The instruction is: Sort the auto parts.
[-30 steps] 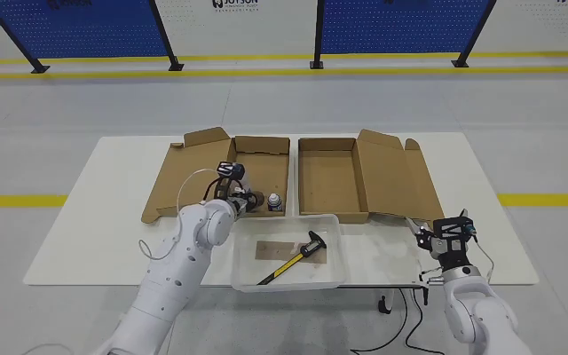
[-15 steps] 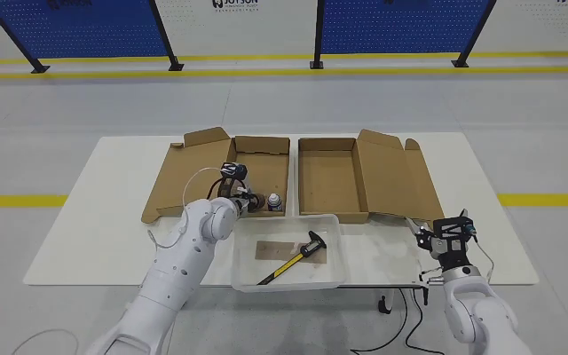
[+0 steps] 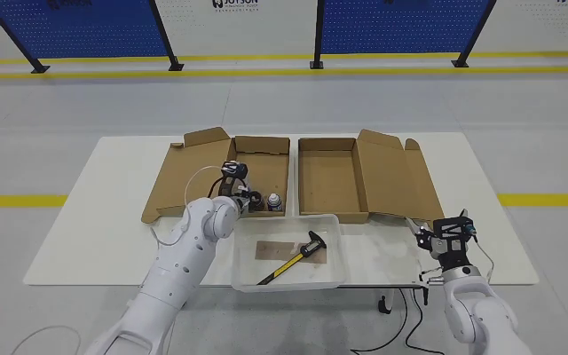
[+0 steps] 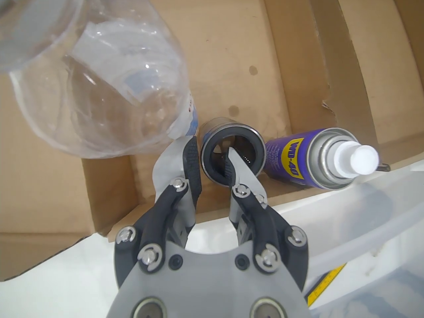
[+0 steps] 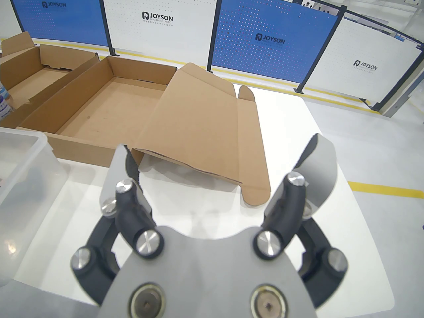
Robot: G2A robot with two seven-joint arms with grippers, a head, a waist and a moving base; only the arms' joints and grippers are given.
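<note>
Here, bearing wall loose between left fingers, one inside bore.

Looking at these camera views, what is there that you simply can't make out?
Ring underside, left wrist view: hidden by its own body, so contact with the box floor is unclear.
One end of the bottle, same view: cut off by the edge.
Bin contents, right wrist view: blurred behind its wall.

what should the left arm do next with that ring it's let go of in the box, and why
Probably open the left gripper wider and back away. It has let go of the wall of the metal ring, one finger inside, one outside, and the ring is already low in the cardboard box beside the spray can. Whether it touches the floor is unclear.
</note>
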